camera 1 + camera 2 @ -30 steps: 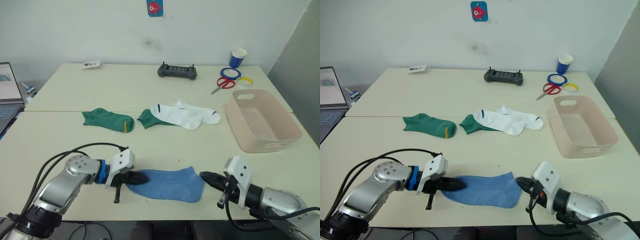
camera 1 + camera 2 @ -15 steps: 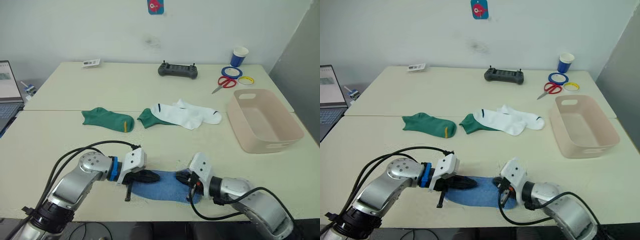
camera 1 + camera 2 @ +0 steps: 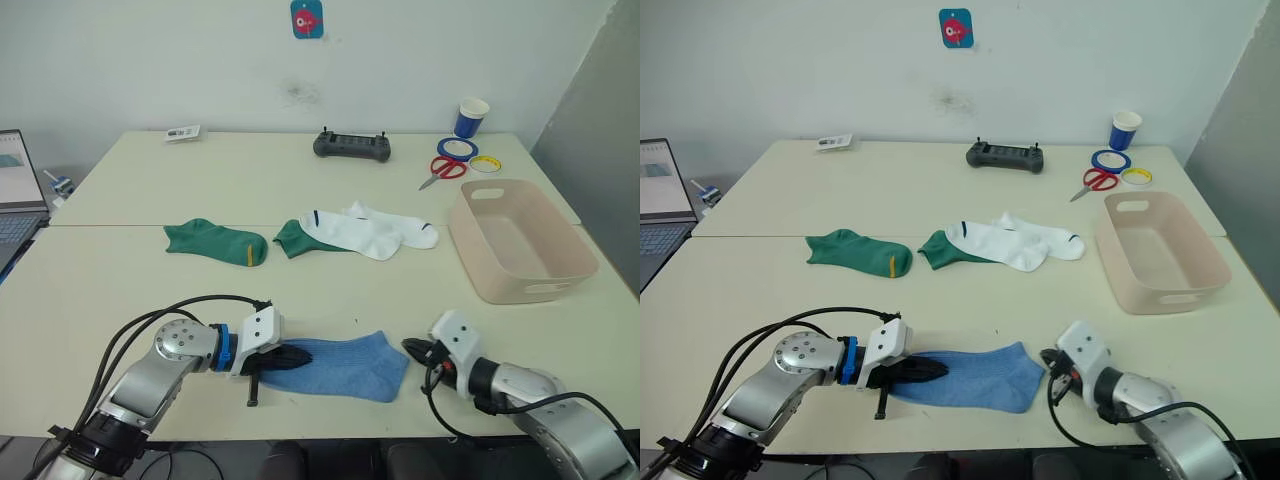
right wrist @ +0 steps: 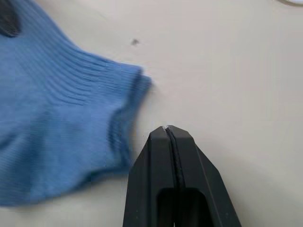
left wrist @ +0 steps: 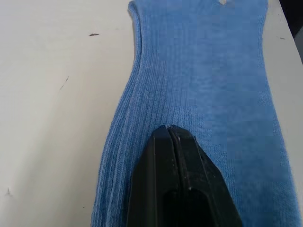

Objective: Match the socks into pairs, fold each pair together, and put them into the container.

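The worktop (image 3: 120, 270) carries everything. The container (image 3: 520, 240) sits well beyond the right gripper (image 3: 412, 349) and off to its outer side, with nothing visible in it. That long carry is where a loosely folded pair could fall open.

The blue sock (image 3: 340, 366) lies flat between the two grippers. The left gripper (image 3: 290, 355) rests on its near end with its fingers pressed together; from the left wrist view they seem to lie on top of the fabric, not around it. The right gripper, likewise clenched with nothing in it, sits on bare worktop just beside the sock's cuff. If a fold is tried from here, I judge the sock may simply slide or bunch, since neither gripper has hold of it.

The blue patch may be one sock or two stacked; I cannot tell.

Well ahead of both grippers lie two green socks (image 3: 215, 240) and the white socks (image 3: 375, 232), one overlapping a green toe, so a careless pick there could drag a mismatched sock along.
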Tool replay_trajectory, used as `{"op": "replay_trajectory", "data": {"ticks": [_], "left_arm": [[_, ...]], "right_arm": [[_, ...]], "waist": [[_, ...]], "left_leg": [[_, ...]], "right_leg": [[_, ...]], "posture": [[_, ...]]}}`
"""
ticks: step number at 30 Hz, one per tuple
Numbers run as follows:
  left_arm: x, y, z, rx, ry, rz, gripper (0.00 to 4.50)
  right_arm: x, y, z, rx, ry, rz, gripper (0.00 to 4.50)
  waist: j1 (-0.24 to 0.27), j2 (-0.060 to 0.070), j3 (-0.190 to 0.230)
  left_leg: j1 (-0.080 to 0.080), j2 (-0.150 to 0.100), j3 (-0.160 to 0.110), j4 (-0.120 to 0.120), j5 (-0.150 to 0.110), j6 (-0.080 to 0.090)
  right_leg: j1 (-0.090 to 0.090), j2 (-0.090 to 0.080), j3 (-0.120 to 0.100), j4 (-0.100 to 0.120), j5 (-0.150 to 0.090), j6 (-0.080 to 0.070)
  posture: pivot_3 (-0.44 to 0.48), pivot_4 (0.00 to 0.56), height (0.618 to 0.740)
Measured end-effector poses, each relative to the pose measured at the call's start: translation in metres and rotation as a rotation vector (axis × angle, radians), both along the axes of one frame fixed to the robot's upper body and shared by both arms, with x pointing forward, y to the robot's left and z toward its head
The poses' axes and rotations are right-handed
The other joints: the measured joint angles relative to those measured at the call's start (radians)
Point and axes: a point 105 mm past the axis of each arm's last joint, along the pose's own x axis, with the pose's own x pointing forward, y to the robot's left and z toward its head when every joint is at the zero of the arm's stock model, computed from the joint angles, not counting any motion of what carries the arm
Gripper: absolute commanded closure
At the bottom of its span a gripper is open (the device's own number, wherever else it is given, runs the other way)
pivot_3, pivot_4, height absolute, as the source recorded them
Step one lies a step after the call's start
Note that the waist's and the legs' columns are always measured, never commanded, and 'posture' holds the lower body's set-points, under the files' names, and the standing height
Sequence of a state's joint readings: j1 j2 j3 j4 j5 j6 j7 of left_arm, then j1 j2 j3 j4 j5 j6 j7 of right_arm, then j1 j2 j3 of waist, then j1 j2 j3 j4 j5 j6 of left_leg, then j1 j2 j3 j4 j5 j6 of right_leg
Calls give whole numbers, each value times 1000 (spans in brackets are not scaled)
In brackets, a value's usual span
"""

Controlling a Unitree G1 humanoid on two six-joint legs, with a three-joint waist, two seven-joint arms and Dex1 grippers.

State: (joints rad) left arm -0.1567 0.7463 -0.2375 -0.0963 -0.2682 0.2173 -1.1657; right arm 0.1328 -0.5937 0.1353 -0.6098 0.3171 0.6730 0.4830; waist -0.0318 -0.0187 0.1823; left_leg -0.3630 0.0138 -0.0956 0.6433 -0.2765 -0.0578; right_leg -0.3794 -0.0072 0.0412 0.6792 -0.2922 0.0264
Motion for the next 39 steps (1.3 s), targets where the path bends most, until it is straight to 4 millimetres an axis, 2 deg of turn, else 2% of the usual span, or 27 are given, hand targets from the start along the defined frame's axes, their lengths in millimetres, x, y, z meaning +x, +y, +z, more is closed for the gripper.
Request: {"op": "replay_trajectory", "data": {"ticks": [5,10,15,18,21,25,27,34,37,39], "left_arm": [[2,-5,10,-25,5,-10,4500],[7,-4,37,-9,-46,-77,4500],[9,-5,32,16,-43,-93,4500],[2,-10,21,24,-11,-114,4500],[1,-7,9,45,11,-108,4500],[2,-5,7,54,-21,-119,4500],[3,-5,7,54,-28,-123,4500],[3,-6,6,51,-37,-127,4500],[3,-6,6,51,-36,-125,4500],[4,-5,6,51,-36,-122,4500]], "right_arm": [[-11,11,34,107,-78,41,4473],[-21,10,36,129,-62,8,4473],[-25,9,35,149,-51,-40,4473],[-26,9,36,157,-58,-66,3933],[-32,8,30,156,-37,-92,2904],[-35,9,21,134,-19,-120,1461],[-35,11,15,127,-8,-132,878],[-34,20,-9,93,38,-162,878],[-35,23,-12,74,35,-152,1513],[-35,25,-13,66,31,-144,2128]], "waist": [[0,0,1],[2,-1,2],[-1,-1,2],[-1,-1,2],[0,-1,2],[0,-1,2],[0,-1,2],[0,-1,1],[0,-2,1],[0,-2,1]], "left_leg": [[-3,0,-1,0,0,0],[-8,0,-1,0,0,0],[-9,0,1,0,0,0],[-9,0,0,0,0,0],[-10,0,-1,0,0,0],[-8,0,0,0,0,0],[-8,0,0,0,0,0],[-7,0,1,0,0,0],[-7,0,0,0,0,0],[-6,0,0,0,0,0]], "right_leg": [[-2,1,-1,0,3,5],[-7,1,-1,0,3,5],[-8,1,-1,-1,3,5],[-9,1,-1,-1,3,5],[-9,1,-1,-1,3,5],[-8,1,0,0,3,5],[-8,1,0,0,3,5],[-8,1,0,0,3,5],[-7,1,0,0,3,5],[-6,1,0,0,3,5]], "posture": [[0,150,740],[0,150,740],[0,150,740],[0,150,740],[0,150,740],[0,150,740],[0,150,740],[0,150,740],[0,150,740],[0,150,740]]}}
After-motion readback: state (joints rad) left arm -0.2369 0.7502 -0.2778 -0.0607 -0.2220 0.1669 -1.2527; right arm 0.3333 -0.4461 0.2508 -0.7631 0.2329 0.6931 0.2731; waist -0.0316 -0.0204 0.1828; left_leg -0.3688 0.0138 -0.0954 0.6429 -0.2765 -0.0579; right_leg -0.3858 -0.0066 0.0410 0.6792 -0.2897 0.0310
